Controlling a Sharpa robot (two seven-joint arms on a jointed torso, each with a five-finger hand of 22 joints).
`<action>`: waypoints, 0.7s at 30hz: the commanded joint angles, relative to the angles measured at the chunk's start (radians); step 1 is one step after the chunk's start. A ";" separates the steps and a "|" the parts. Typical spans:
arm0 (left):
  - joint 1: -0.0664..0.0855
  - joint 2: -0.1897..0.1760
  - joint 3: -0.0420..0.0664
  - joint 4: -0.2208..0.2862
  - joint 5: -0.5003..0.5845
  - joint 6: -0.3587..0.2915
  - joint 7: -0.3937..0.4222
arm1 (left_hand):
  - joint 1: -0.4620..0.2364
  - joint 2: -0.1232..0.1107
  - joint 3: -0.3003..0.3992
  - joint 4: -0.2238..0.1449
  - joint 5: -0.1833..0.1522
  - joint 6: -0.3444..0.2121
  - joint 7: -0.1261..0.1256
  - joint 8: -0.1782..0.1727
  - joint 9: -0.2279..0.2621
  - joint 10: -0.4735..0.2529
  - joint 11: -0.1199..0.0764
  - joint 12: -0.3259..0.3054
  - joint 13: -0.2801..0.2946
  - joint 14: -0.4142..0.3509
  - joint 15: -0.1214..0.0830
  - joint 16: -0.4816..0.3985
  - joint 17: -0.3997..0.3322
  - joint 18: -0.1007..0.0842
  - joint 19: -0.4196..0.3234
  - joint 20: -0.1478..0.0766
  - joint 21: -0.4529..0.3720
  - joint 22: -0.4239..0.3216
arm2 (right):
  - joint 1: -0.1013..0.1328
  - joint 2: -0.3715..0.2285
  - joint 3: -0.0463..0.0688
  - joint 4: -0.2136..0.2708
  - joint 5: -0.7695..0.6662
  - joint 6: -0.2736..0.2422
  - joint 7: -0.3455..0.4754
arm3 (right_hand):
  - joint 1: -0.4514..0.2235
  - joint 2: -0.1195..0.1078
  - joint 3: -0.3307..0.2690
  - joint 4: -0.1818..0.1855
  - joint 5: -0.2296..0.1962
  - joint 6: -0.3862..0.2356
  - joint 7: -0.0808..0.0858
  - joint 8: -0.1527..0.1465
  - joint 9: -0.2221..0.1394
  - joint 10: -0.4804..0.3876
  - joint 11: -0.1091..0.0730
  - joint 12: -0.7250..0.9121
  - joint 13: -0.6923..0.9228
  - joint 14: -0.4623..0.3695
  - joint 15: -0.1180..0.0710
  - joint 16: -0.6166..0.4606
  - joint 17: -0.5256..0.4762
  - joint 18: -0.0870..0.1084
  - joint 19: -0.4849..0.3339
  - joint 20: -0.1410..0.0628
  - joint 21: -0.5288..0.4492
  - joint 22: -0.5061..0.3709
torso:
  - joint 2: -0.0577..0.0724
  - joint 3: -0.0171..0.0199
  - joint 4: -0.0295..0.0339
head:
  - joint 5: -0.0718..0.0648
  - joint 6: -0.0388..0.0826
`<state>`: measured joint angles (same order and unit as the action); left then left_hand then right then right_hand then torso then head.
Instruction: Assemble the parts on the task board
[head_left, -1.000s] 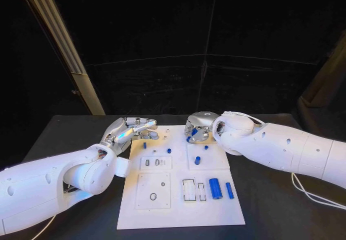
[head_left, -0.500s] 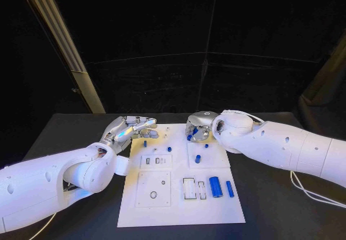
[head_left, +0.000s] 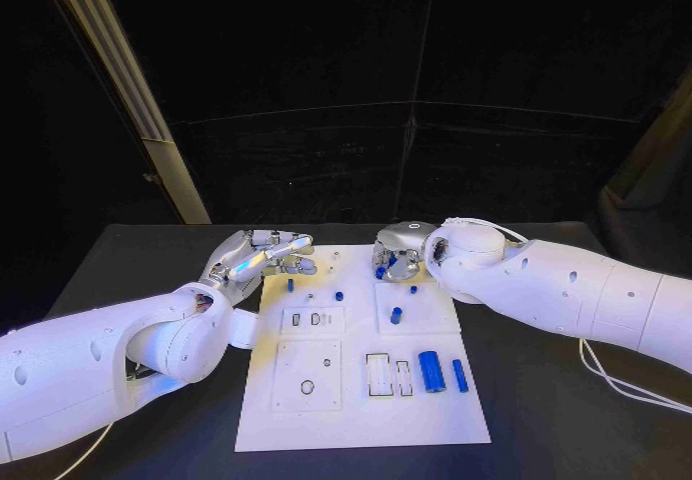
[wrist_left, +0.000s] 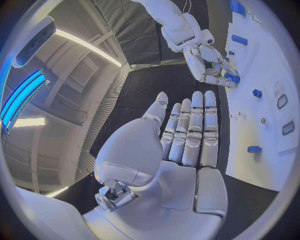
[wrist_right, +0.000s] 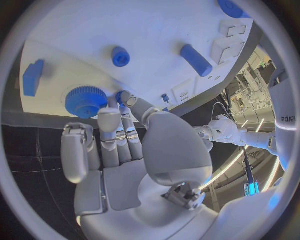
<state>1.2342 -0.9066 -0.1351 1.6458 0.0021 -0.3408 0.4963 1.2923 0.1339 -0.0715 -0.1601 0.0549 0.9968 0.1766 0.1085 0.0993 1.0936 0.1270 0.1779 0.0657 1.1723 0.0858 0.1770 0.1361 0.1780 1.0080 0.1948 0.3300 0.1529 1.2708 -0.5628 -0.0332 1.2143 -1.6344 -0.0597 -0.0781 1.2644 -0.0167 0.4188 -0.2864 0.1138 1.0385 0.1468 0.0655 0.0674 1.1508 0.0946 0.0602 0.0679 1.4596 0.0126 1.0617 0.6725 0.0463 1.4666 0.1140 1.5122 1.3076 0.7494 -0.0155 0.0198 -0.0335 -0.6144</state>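
The white task board lies in the middle of the black table. My right hand hovers over its far part, fingers curled down, thumb and a finger pinching a small blue piece beside a blue gear, also seen under that hand. At the board's far left corner, my left hand holds nothing, its fingers straight and side by side. Small blue pegs and a short cylinder stand near the gear.
A thick blue cylinder and a thin blue bar lie at the board's near right. Empty slots and an oval hole sit in the near half. Another small blue piece stands by the left hand.
The right hand with the small blue piece has shifted slightly toward the board's far edge. The left hand has barely moved.
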 joint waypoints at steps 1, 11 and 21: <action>0.001 -0.001 0.001 0.001 -0.006 0.013 0.004 | -0.005 -0.006 -0.001 -0.002 0.003 0.002 0.005 -0.004 -0.001 0.002 0.005 -0.005 -0.001 0.000 0.004 -0.006 0.002 0.002 -0.009 0.000 -0.003 -0.001 | 0.002 0.002 0.001 -0.002 -0.006 -0.009 0.012 | -0.013 0.006 0.011 0.002 -0.007 0.009 0.002 0.000 0.001 0.013 -0.003 0.002 -0.001 -0.008 -0.003 0.007 0.000 -0.014 0.016 0.002 0.004 0.117 | 0.000 -0.0004 -0.0007 | 0.000 -0.001; 0.001 -0.003 0.001 0.000 -0.006 0.014 0.002 | -0.005 -0.005 -0.001 -0.004 0.003 0.001 0.005 -0.005 -0.001 0.001 0.005 -0.007 -0.001 0.000 0.004 -0.008 0.002 0.002 -0.010 0.000 -0.003 -0.001 | 0.002 -0.003 0.001 0.007 0.016 -0.109 0.023 | -0.035 0.011 0.034 0.010 -0.011 0.035 0.000 0.006 0.005 0.041 -0.009 0.003 0.000 -0.007 -0.008 0.026 0.011 -0.016 0.023 0.000 0.010 0.129 | 0.000 -0.0014 -0.0001 | -0.002 0.000; 0.001 -0.006 0.001 -0.002 -0.006 0.014 0.001 | -0.004 -0.005 0.000 -0.005 0.003 0.001 0.006 -0.006 -0.001 0.000 0.006 -0.009 -0.001 0.000 0.004 -0.009 0.003 0.002 -0.011 0.000 -0.003 -0.002 | 0.002 0.000 0.001 0.019 0.047 -0.227 0.013 | -0.046 0.013 0.043 0.015 -0.010 0.060 -0.006 0.011 0.010 0.047 -0.012 0.001 0.000 -0.009 -0.011 0.031 0.009 -0.016 0.023 -0.002 0.010 0.129 | 0.002 -0.0016 0.0016 | 0.000 0.007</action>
<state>1.2342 -0.9116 -0.1350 1.6428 0.0018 -0.3391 0.4942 1.2923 0.1339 -0.0714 -0.1600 0.0549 0.9968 0.1766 0.1074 0.0995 1.0936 0.1270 0.1741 0.0657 1.1723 0.0858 0.1730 0.1372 0.1780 1.0046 0.1981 0.3300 0.1527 1.2706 -0.5682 -0.0331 1.2334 -1.6072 -0.2034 -0.0647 1.2286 -0.0025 0.4576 -0.2703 0.1077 1.0914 0.1388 0.0718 0.0757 1.1918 0.0822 0.0602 0.0678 1.4523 0.0052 1.0896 0.6820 0.0463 1.4666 0.1140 1.5161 1.3075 0.7497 -0.0169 0.0193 -0.0335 -0.6090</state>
